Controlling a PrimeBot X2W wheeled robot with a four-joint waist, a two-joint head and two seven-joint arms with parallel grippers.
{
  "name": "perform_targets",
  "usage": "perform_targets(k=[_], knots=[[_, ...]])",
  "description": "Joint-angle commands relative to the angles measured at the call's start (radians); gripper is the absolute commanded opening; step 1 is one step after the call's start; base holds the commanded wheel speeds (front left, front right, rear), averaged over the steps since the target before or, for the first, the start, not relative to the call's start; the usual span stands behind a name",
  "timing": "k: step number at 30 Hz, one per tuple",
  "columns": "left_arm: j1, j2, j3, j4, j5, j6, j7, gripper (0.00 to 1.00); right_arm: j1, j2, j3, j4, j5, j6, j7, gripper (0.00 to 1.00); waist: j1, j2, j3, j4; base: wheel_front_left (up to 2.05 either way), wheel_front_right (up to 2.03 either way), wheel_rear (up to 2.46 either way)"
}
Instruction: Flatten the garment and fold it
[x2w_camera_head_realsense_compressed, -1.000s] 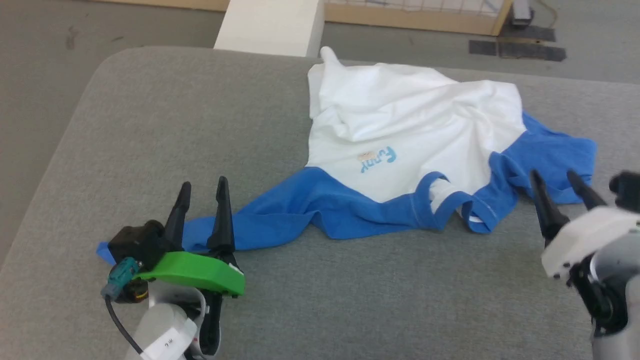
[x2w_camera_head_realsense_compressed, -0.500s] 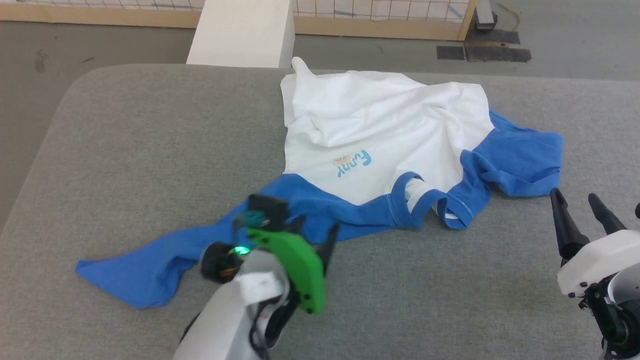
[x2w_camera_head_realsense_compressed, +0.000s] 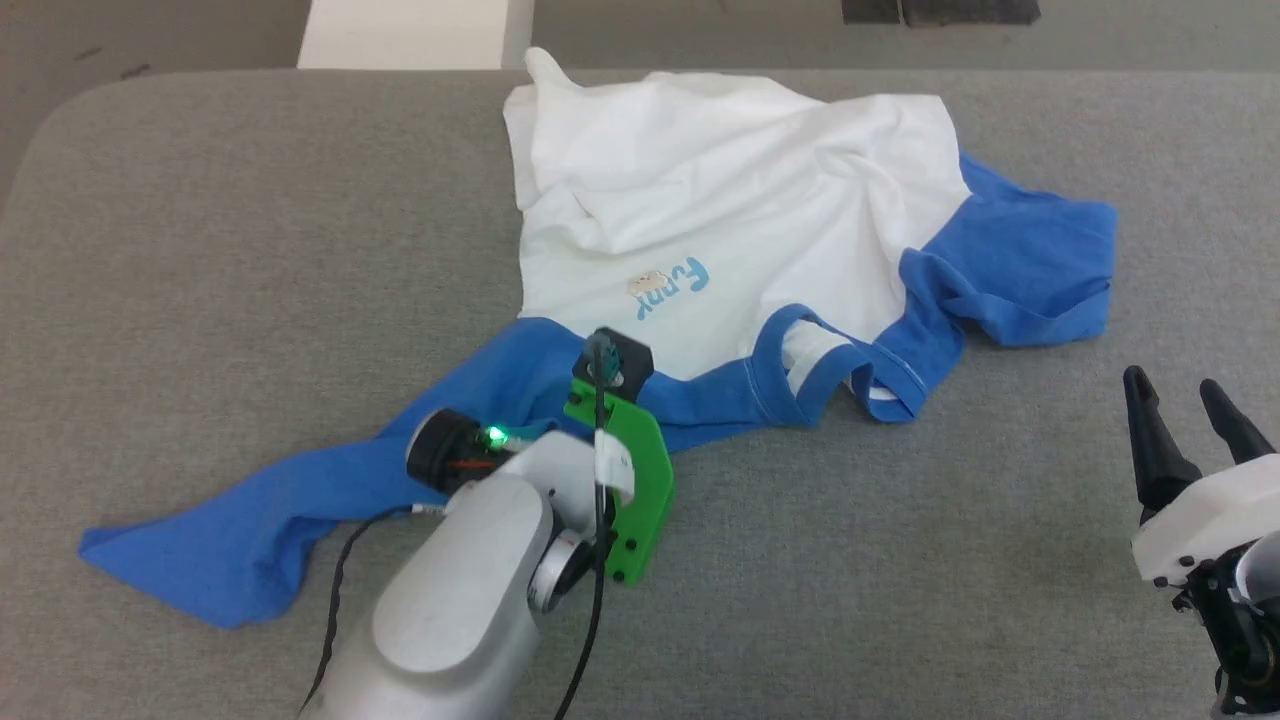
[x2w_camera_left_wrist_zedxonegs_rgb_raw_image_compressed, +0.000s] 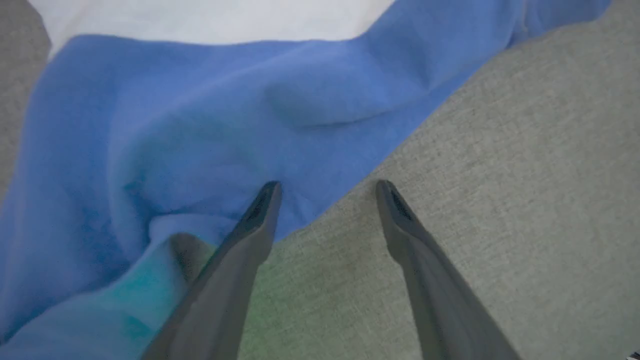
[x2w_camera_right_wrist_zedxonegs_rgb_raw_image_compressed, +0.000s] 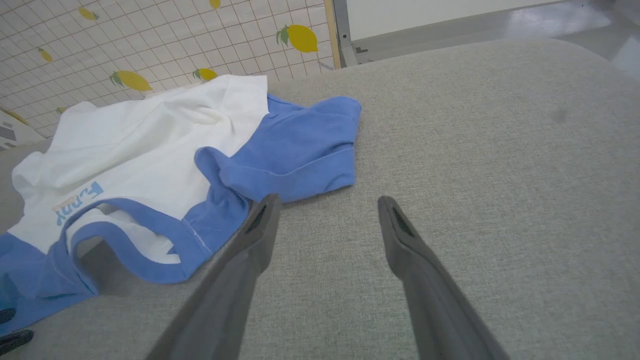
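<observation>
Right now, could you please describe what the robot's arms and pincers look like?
The left arm is a rounded silver-grey shell with a bright green bracket, a black module showing a lit green light, a white label band and black cables. The left pincer and right pincer each have two long, dark, tapering fingers; the right sits on a white housing.

left gripper (x2w_camera_left_wrist_zedxonegs_rgb_raw_image_compressed: 327, 186) swung from sleeve end to blue shoulder edge of the garment (x2w_camera_head_realsense_compressed: 720, 200), head camera tilted down
</observation>
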Motion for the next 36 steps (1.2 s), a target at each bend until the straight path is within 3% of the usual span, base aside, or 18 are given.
perform_targets(k=[1,6,7,8,9,17,23,28,36], knots=[[-0.013,0.01,-0.004,0.025,0.014,0.009,0.009,1.0,-0.019,0.003,-0.002,-0.007,0.006,-0.001,-0.007,1.0,0.0001,-0.0001,0.028,-0.019,0.0,0.0,0.0],[-0.013,0.01,-0.012,0.07,0.007,0.012,0.039,1.0,-0.022,0.005,0.001,-0.003,0.011,-0.001,-0.012,1.0,0.0001,-0.0001,0.045,-0.02,0.0,0.0,0.0],[-0.01,0.007,-0.01,0.073,-0.004,0.01,0.045,0.27,-0.024,0.005,0.003,-0.002,0.013,-0.001,-0.013,1.0,0.0001,-0.0001,0.047,-0.02,0.0,0.0,0.0],[-0.008,0.004,-0.009,0.075,-0.012,0.008,0.048,0.03,-0.025,0.006,0.004,0.0,0.014,-0.001,-0.015,1.0,0.0001,-0.0001,0.048,-0.019,0.0,0.0,0.0],[-0.005,0.002,-0.012,0.078,-0.02,0.002,0.057,0.0,-0.026,0.006,0.005,0.002,0.016,-0.001,-0.016,1.0,0.0001,-0.0001,0.049,-0.017,0.0,0.0,0.0],[0.022,-0.006,0.011,0.026,-0.074,-0.002,0.034,0.0,-0.021,0.002,0.028,0.017,0.006,-0.001,-0.009,1.0,0.0001,-0.0001,0.035,-0.001,0.0,0.0,0.0],[0.068,0.015,0.056,-0.087,-0.099,0.034,-0.002,0.0,-0.025,-0.05,0.124,0.041,-0.04,-0.001,0.115,1.0,0.0001,-0.0001,0.03,0.013,0.0,0.0,0.0],[0.108,0.031,0.078,-0.192,-0.106,0.07,-0.01,0.0,-0.119,-0.092,0.211,0.095,-0.064,-0.001,0.232,1.0,0.0001,-0.0001,0.046,0.034,0.0,0.0,0.0],[0.101,0.034,0.077,-0.254,-0.103,0.086,-0.004,0.0,-0.277,-0.114,0.273,0.233,-0.114,-0.001,0.286,1.0,0.0001,-0.0001,0.087,0.062,0.0,0.0,0.0]])
